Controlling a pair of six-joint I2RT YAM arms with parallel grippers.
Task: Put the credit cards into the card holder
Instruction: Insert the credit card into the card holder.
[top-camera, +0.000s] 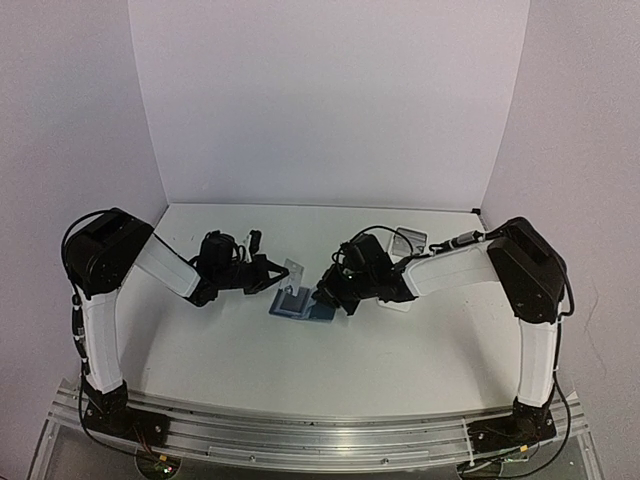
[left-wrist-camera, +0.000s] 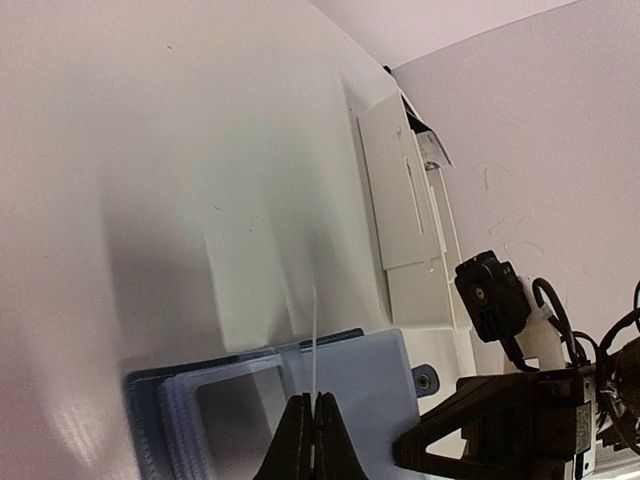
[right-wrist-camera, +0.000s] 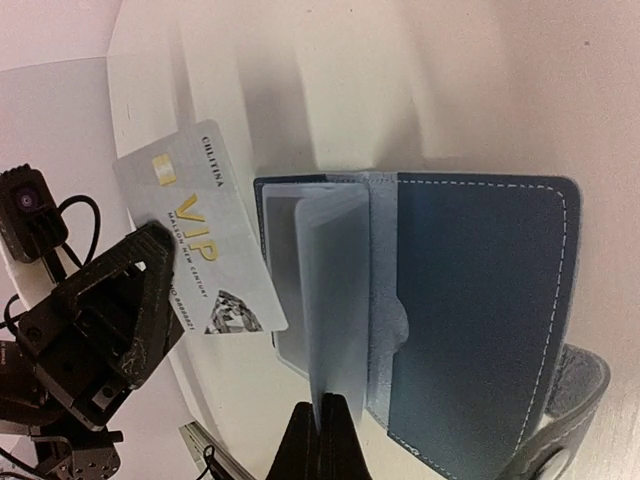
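The dark-blue card holder (top-camera: 300, 304) lies open on the table between the arms. My left gripper (top-camera: 272, 272) is shut on a pale grey-white credit card (top-camera: 292, 270) and holds it on edge over the holder's left side. In the left wrist view the card (left-wrist-camera: 316, 330) shows edge-on between the closed fingers (left-wrist-camera: 300, 440). In the right wrist view it (right-wrist-camera: 200, 240) reads "VIP". My right gripper (right-wrist-camera: 335, 405) is shut on a translucent sleeve (right-wrist-camera: 335, 290) of the holder (right-wrist-camera: 470, 300) and lifts it upright. I cannot make out the dark card for certain.
A long white tray (left-wrist-camera: 405, 200) lies at the back right of the table, behind the right arm (top-camera: 450, 268), and also shows in the top view (top-camera: 410, 242). The white back wall and side walls enclose the table.
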